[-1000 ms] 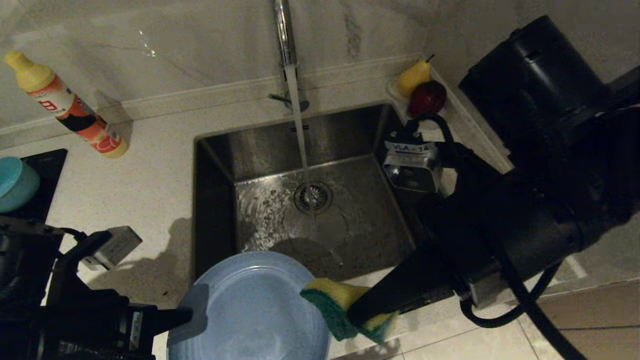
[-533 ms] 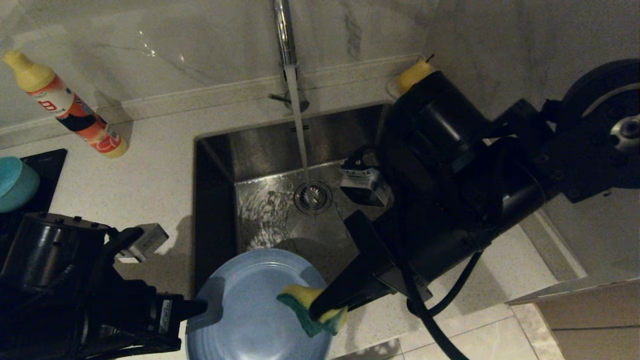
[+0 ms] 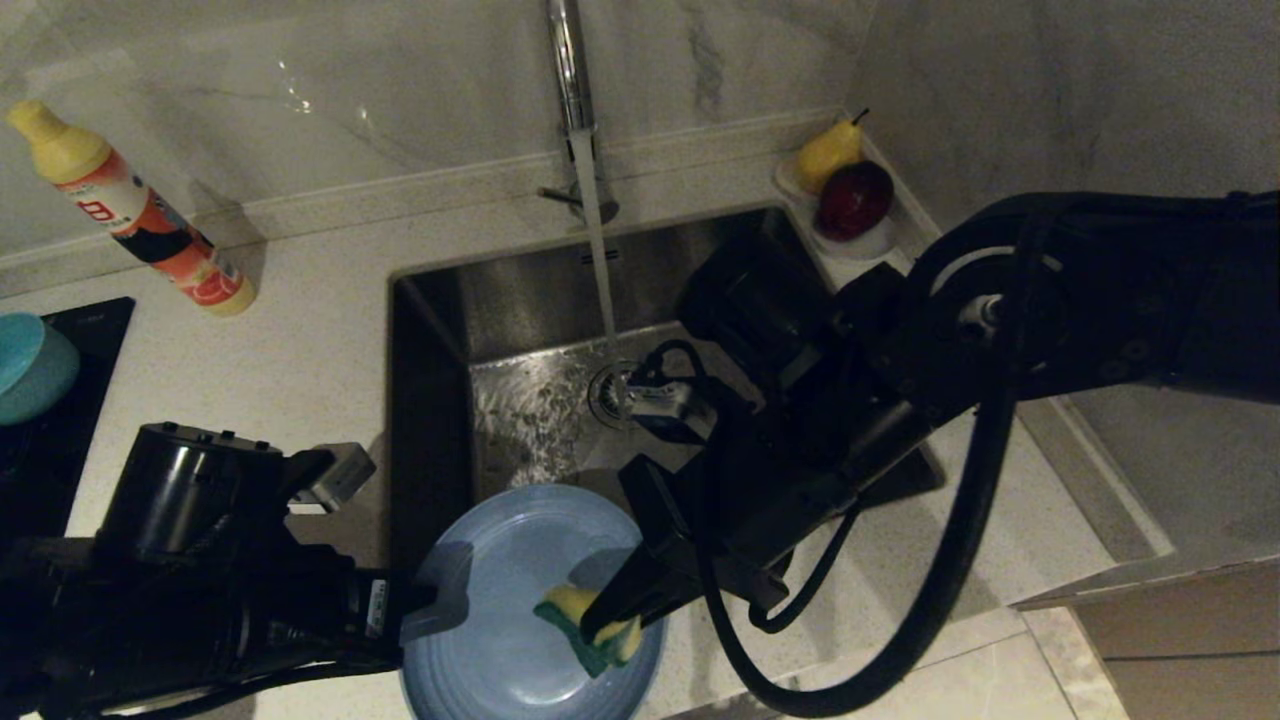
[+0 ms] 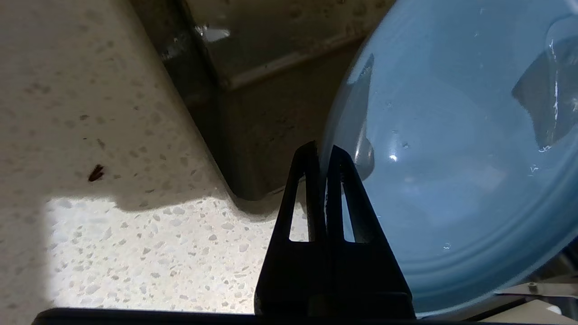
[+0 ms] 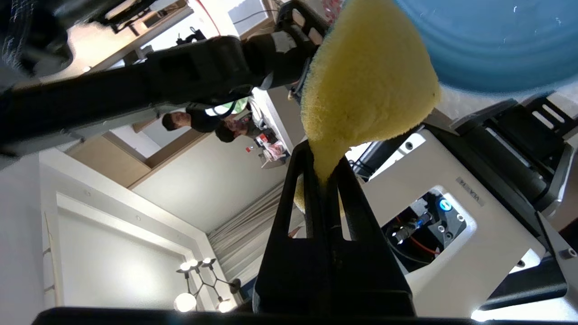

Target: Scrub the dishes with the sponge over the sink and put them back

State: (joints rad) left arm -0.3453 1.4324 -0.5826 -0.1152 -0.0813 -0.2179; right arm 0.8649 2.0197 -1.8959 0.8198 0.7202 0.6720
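Over sink (image 3: 440, 330) | right fingers (image 3: 608, 622) pinching sponge (image 3: 585, 625), now apparently on plate (image 3: 500, 620) | left fingers (image 3: 432, 605) clamp rim

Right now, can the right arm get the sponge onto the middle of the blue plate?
Probably yes. The right pincer is shut on the sponge, already over the plate face. The left pincer grips only the plate's rim, so the centre looks unobstructed.
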